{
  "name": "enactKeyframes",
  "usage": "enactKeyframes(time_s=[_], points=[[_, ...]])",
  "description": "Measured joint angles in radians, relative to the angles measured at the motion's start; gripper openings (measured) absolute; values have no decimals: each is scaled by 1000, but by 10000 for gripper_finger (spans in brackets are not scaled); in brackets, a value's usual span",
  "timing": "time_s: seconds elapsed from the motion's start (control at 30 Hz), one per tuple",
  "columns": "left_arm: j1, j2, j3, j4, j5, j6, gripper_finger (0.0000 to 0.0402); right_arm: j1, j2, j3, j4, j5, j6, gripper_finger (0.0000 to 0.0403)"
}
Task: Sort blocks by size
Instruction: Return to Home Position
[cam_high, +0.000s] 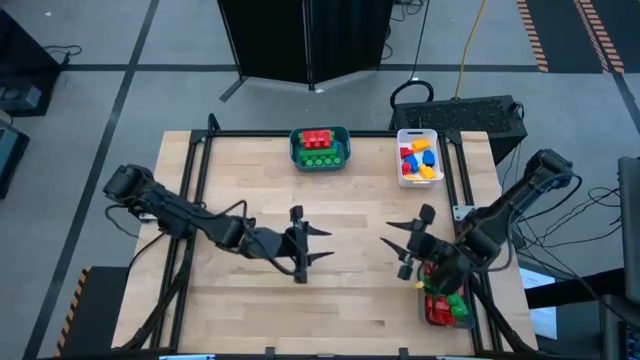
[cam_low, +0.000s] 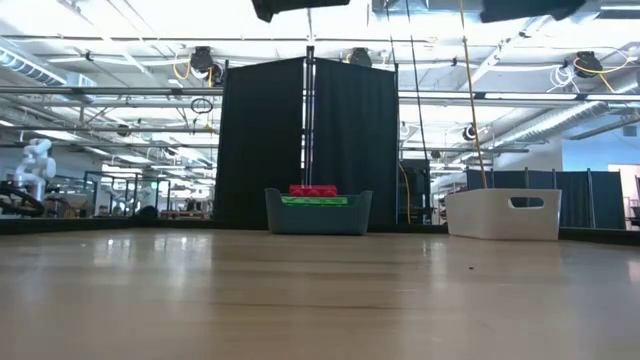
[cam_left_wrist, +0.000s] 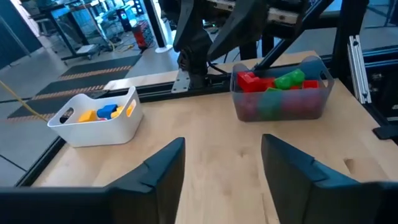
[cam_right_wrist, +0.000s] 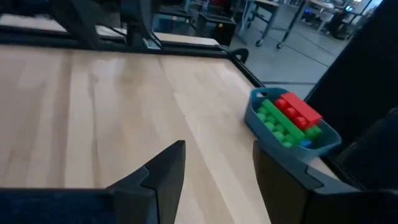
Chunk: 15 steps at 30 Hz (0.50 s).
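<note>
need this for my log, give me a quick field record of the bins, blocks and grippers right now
teal bin: far edge, centre; red blocks beside green blocks
white bin: far right; mixed blocks, yellow, blue, red
clear bin: near right, under right arm; red and green pile
left gripper: open, holding nothing, above mid table
right gripper: open, holding nothing, facing the left one
table: no loose blocks seen

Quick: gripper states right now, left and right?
Left gripper: open, holding nothing.
Right gripper: open, holding nothing.
</note>
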Motion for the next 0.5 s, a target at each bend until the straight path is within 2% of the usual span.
enactKeyframes(time_s=[0.13,0.3,0.5], points=[[28,-28,-43,5,54,-20,163,-75,29,0,199,-92,-168,173],[21,-92,-156,102,72,-35,139,-181,121,0,508,-329,-407,173],[18,-254,-251,138,79,-10,126,-312,213,0,677,-467,-459,164]])
